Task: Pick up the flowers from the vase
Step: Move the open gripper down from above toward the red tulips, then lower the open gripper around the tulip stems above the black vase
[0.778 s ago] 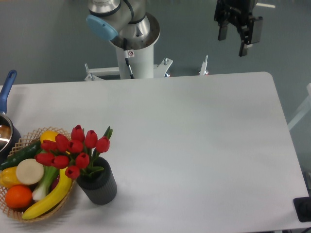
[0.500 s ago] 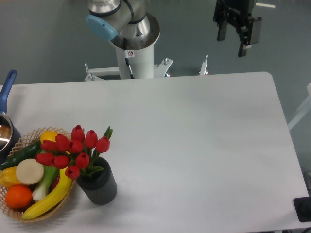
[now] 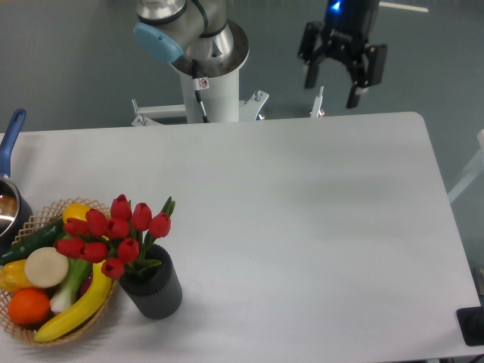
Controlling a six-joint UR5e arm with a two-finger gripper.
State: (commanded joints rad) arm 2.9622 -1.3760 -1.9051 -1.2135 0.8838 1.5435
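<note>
Down at the near-left corner, the tulips (image 3: 113, 233) are stood upright in the ribbed vase (image 3: 153, 286), well apart from the gripper (image 3: 333, 88), whose fingers are spread wide.

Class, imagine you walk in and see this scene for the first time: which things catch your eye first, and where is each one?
The flowers stand out most: red tulips in the dark ribbed vase near the table's front left corner. Right beside them, on the left, sits a wicker basket of bright fruit and vegetables. Far off, above the table's back edge, the gripper hangs open and empty.
</note>
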